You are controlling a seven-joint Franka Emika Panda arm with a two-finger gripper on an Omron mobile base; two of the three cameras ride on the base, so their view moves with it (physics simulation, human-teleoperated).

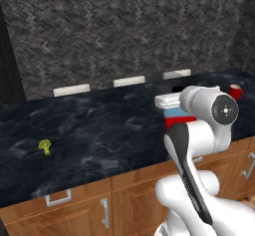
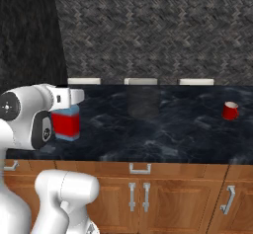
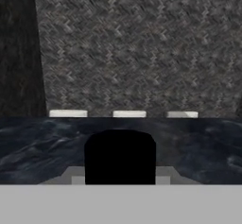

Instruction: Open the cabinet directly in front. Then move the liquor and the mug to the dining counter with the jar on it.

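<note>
So I'm at the dining counter (image 2: 163, 129) with the liquor (image 2: 66, 123) in my claw (image 2: 66, 110), shut down around the bottle's upper part. From the right side you can see the blue top and red band hanging under my hand, low over the left stretch of the black marble, just about at the surface. I can't tell if it's actually touching down yet. In the hand camera the black cap (image 3: 120, 156) sits dead centre between my fingers.

My guess is I'm in the placing step for the bottle. Next move calls for easing it the rest of the way down until it stands flat, then spreading the claw and lifting straight up so I don't tip it. It's squarish, so it should sit steady.

The mug (image 2: 230, 110) is already on the counter, far right, looks like it's standing upright, well apart from the bottle. So the mug part looks done to me.

Count: one bottle, one red mug, three white stool tops (image 2: 141, 81) along the far edge, one little yellow-green thing (image 1: 45, 146) on the left of the counter. No idea what that is, too small. There's also a dim dark cylinder shape (image 2: 143, 102) mid-counter, could be the jar, can't say.
</note>
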